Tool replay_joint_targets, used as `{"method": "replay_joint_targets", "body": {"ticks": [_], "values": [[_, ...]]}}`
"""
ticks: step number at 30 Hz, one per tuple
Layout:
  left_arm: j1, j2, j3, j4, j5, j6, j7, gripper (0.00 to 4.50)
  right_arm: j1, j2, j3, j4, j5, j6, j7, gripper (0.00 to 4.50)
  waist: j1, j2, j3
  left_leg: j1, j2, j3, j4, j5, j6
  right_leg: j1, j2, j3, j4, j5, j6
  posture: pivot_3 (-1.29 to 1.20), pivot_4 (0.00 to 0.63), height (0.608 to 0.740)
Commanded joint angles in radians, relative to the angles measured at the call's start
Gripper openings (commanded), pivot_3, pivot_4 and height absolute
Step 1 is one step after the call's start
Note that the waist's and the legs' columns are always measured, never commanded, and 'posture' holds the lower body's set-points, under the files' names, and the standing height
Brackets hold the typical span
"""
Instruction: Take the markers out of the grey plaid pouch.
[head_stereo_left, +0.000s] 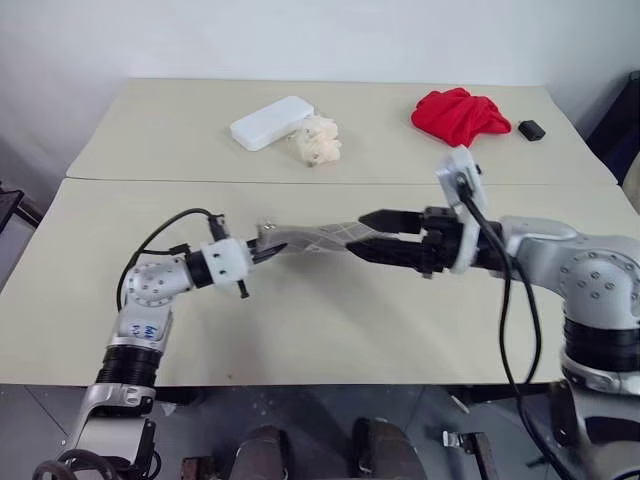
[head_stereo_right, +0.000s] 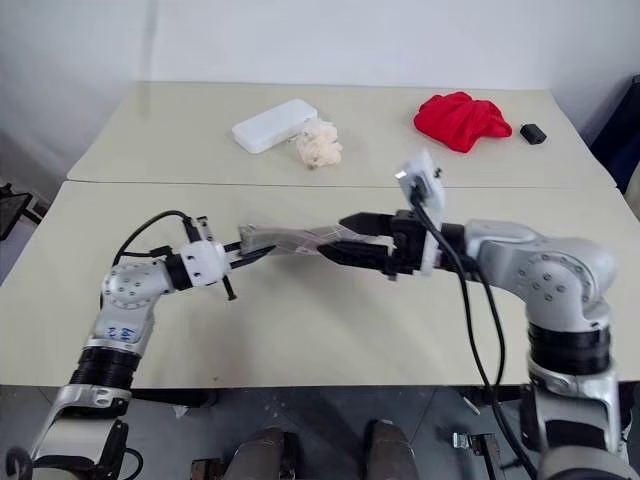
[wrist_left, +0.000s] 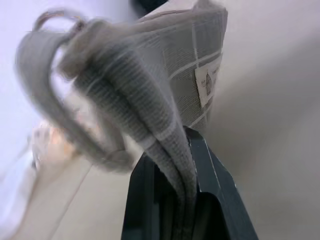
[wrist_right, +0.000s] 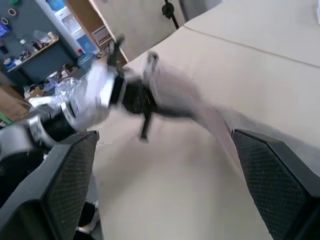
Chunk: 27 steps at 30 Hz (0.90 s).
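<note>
Left eye view: our left gripper (head_stereo_left: 262, 252) clamps the pouch (head_stereo_left: 318, 238) mid-frame; right gripper (head_stereo_left: 377, 234) gapes around its other end. Next, we judge, it grips there; markers unseen.

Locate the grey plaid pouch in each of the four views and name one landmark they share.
Left eye view: grey plaid pouch hangs mid-picture, between the two grippers.
Right eye view: the pouch sits just left of centre.
Left wrist view: it bulges out above the black fingers clamped on it.
Right wrist view: a blurred grey strip running from the left gripper.
Shared landmark: the left gripper pinching the pouch's end.
</note>
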Motion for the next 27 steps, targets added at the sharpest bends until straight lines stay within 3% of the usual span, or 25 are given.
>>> {"method": "replay_joint_targets", "body": {"ticks": [1, 9, 19, 27], "values": [[-0.018, 0.013, -0.033, 0.028, 0.11, -0.151, 0.094, 0.0, -0.073, 0.059, -0.006, 0.039, 0.015, 0.056, -0.111, 4.48, -0.001, 0.0, 0.0, 0.0, 0.0, 0.0, 0.0, 0.0, 0.0, 0.0, 0.0, 0.0, 0.0, 0.0, 0.0, 0.0, 0.15, 0.74], [-0.017, 0.036, -0.11, 0.027, 0.235, -0.267, 0.197, 0.0, -0.126, 0.123, 0.094, 0.059, -0.053, 0.119, -0.154, 4.48, -0.002, 0.0, 0.0, -0.002, 0.0, 0.001, -0.001, 0.0, 0.001, -0.002, 0.0, 0.0, 0.0, 0.0, 0.0, 0.0, 0.15, 0.74], [-0.02, 0.052, -0.152, 0.0, 0.321, -0.263, 0.281, 0.0, -0.14, 0.213, 0.164, 0.054, -0.108, 0.2, -0.201, 4.48, -0.005, 0.0, 0.0, -0.01, 0.0, 0.002, 0.001, 0.0, 0.001, -0.011, 0.0, 0.0, 0.002, 0.0, 0.0, 0.0, 0.15, 0.74], [-0.016, 0.065, -0.169, -0.017, 0.34, -0.249, 0.322, 0.0, -0.095, 0.221, 0.175, 0.032, -0.153, 0.232, -0.209, 4.48, -0.005, 0.0, 0.0, -0.012, 0.0, 0.002, 0.001, 0.0, 0.001, -0.012, 0.0, -0.001, 0.001, 0.0, 0.001, 0.0, 0.15, 0.74]]}}
